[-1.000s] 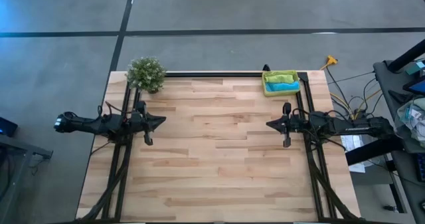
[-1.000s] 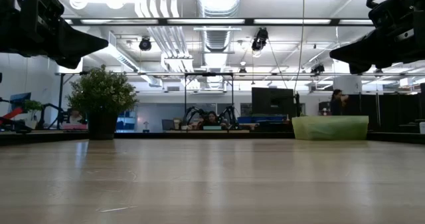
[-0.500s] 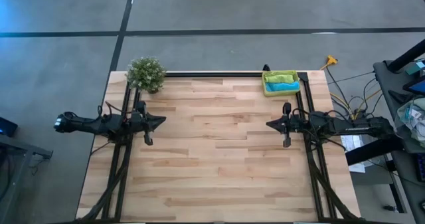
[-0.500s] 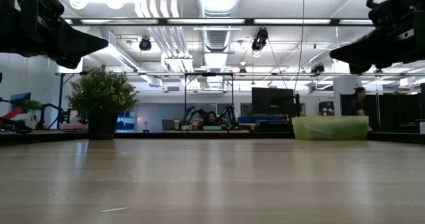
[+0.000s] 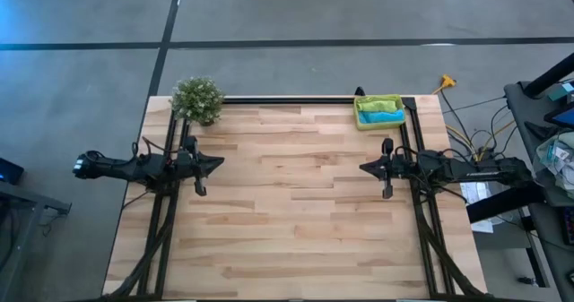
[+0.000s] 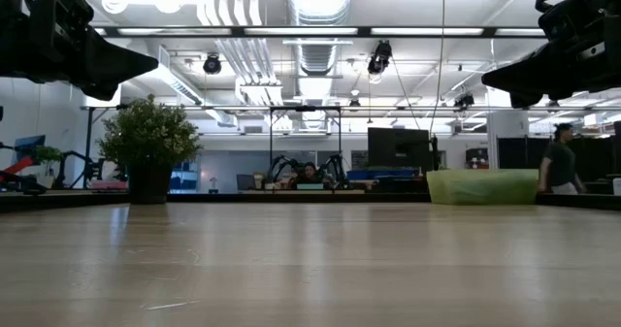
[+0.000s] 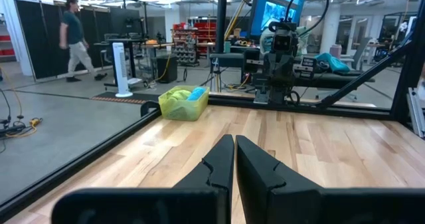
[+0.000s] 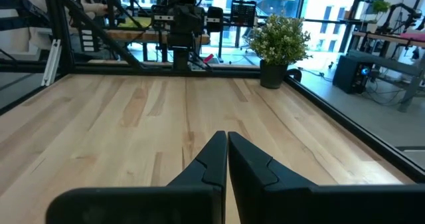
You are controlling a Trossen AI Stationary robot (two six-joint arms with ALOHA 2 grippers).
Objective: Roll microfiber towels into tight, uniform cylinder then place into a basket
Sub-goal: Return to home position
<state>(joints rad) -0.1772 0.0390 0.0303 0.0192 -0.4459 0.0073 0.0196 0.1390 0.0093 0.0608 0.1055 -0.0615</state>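
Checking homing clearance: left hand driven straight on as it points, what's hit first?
Probably the right arm's dark two-finger hand, facing the left hand across the light wooden table; nothing shows between them.

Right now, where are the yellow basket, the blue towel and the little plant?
yellow basket (image 7: 180, 112): left wrist view, on its near wall.
blue towel (image 5: 383, 117): high view, middle of the roll.
potted plant (image 5: 197, 97): high view, on its leafy top.

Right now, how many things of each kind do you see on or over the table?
Yellow basket: 1
Microfiber towels: 2, lime-green towel and turquoise-blue towel, both in the basket
Potted plant: 1
Grippers: 2, left gripper and right gripper, both shut, raised
Total: 6
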